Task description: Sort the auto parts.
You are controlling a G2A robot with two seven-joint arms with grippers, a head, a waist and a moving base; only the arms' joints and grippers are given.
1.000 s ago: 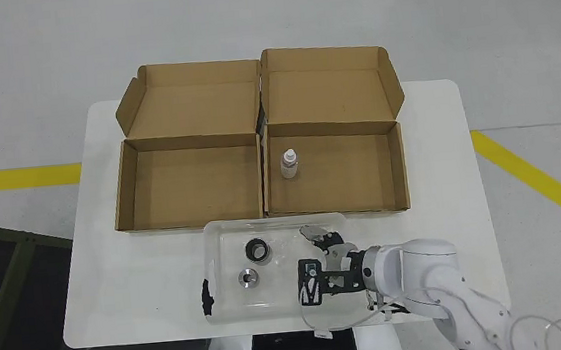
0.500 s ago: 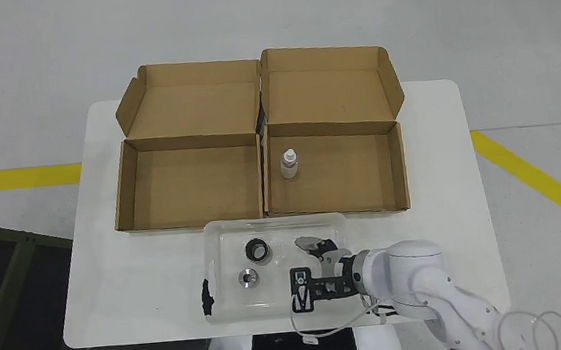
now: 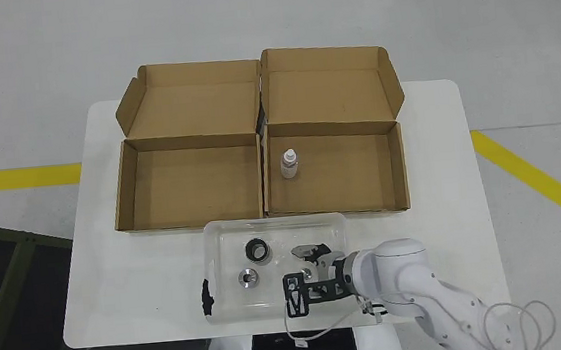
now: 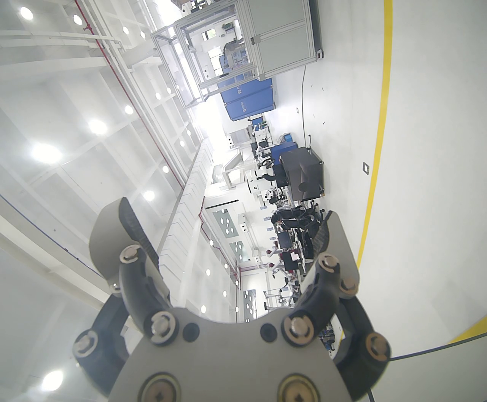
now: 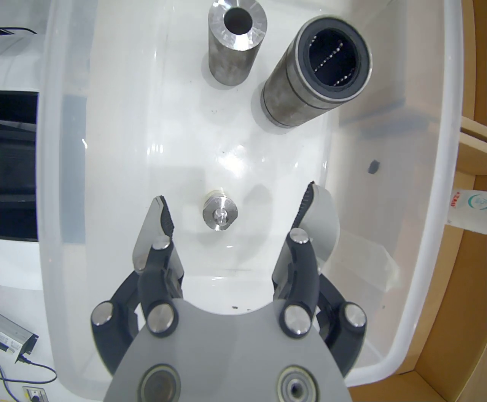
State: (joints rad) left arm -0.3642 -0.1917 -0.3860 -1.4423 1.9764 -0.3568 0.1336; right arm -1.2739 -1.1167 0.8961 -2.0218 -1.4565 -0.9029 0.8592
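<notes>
Three metal parts are sitting inside the clear plastic bin [image 3: 212,243]. One small silver fitting [image 5: 220,215], with a hexagonal body and a thin tip pointing up, is standing between the spread fingers of the right gripper [image 5: 236,197], touching neither of them. Seen from above, a plain steel sleeve [image 5: 235,40] is standing at its 9 o'clock, and a bigger grey bearing [image 5: 315,72] with black end rings at about 10 o'clock. At 12 o'clock from the bin, the left box [image 3: 191,183] and the right box [image 3: 346,174] are lying open; the right box is holding a white bottle [image 3: 289,163]. The left gripper [image 4: 228,213] is pointing toward the hall, fingers apart, gripping nothing.
</notes>
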